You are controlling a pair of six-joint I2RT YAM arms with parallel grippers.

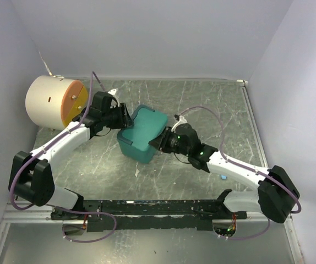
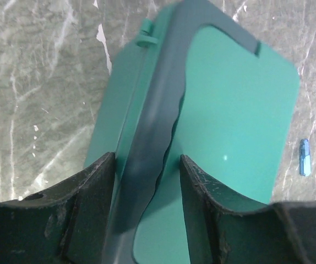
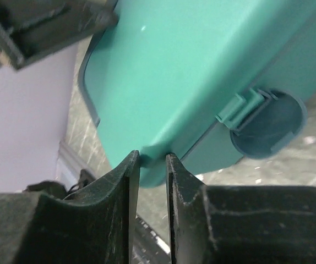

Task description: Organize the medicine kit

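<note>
Right claw (image 3: 152, 159), narrow, pinches only a corner edge of the medicine kit (image 1: 141, 135) at mid-counter (image 1: 202, 104), left claw (image 2: 147, 162) straddles its rim, contact unclear; the tip-only pinch may slip, letting the kit skid.

No word, number, brand mark or sign is showing legibly in any of the views. The teal green rectangular plastic medicine kit (image 1: 142, 133) is presenting only plain moulded surfaces.
</note>
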